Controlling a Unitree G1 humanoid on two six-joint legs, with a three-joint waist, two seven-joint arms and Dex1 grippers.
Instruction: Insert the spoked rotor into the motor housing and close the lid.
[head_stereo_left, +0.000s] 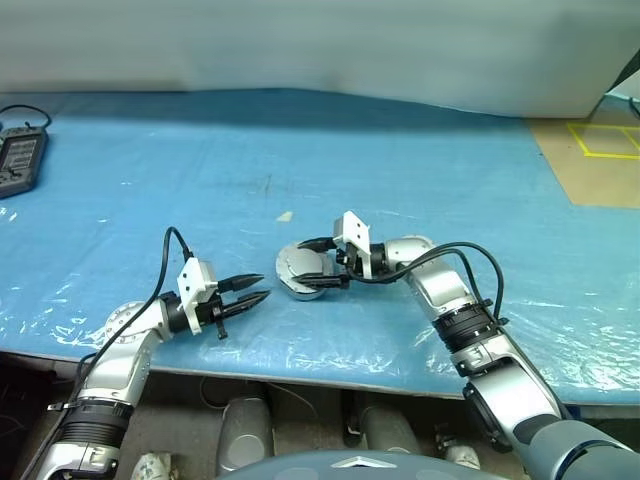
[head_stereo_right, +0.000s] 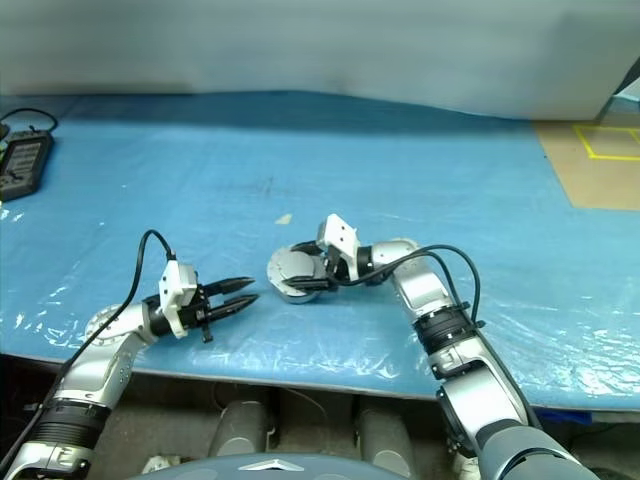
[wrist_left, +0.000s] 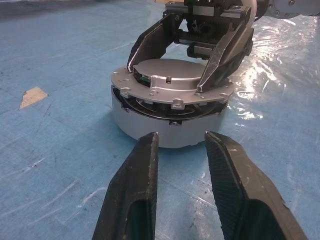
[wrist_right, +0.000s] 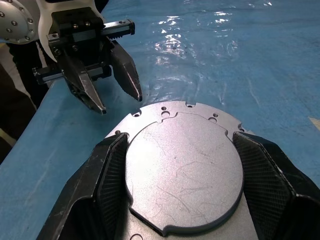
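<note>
Your right gripper (head_stereo_left: 322, 270) straddles the lid (wrist_left: 170, 82), one black finger on each side of its raised round centre; the jaws look to be against it or very nearly so, and whether they are pressing you cannot tell. The lid lies on top of the motor housing (wrist_left: 150, 127), not fully seated: in the left wrist view a dark gap runs round between the lid's flange and the grey housing wall, and the lid looks slightly tilted. Seen from the head, the stack rests on the blue sheet (head_stereo_left: 400, 170) near mid-table, and your left gripper (head_stereo_left: 255, 288) hangs at about eight o'clock from it, close but apart, its fingers parted a little and holding nothing. The spoked rotor cannot be made out; it is probably inside, under the lid. Judge the lid as stiff, smooth metal, light enough for one gripper but slick at the edges, so hold it across the raised disc with the pads square to its sides, and press evenly. The flange has small notches and holes that likely need lining up with the housing; forcing a tilted lid could jam it or slide the housing across the glossy sheet.
</note>
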